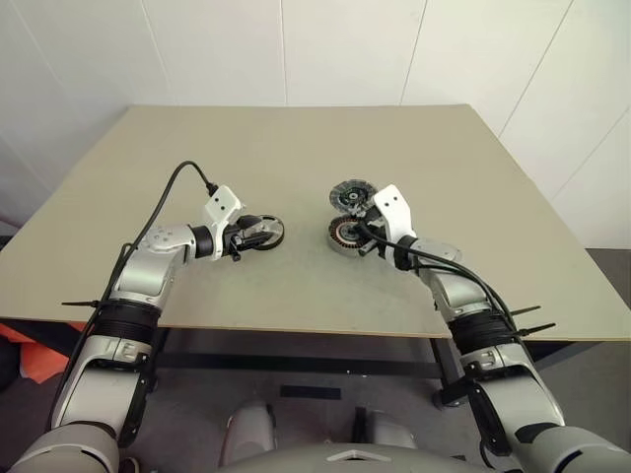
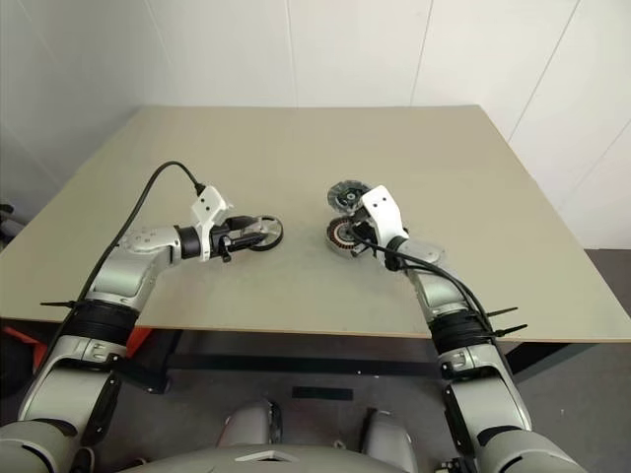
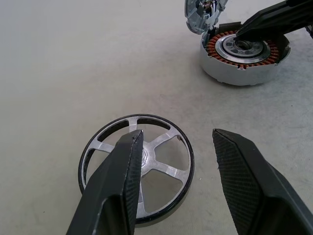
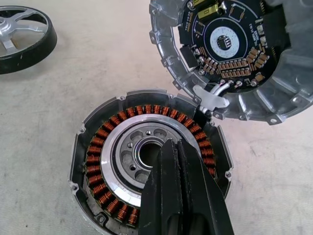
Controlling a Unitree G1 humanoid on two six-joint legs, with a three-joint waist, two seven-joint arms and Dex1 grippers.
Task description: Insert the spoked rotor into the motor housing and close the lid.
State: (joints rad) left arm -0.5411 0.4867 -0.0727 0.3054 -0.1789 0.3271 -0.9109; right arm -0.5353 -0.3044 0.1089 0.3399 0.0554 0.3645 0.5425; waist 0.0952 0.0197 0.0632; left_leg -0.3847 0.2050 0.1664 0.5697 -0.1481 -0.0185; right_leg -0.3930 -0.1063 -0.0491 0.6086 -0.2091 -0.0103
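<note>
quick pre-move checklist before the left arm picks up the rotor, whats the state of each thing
1. Spoked rotor lying flat on the table, clear of the other parts: ok.
2. Left pincer open with a finger on either side of the rotor's rim: not ok; one finger sits over the hub, the other beyond the rim.
3. Motor housing open, copper windings showing, nothing dropped inside: ok.
4. Housing centre free for the rotor: not ok; the right pincer is shut with its tips at the dark centre hole.
5. Lid swung up, out of the way: ok.
6. Lid attached at a hinge: cannot tell.
</note>
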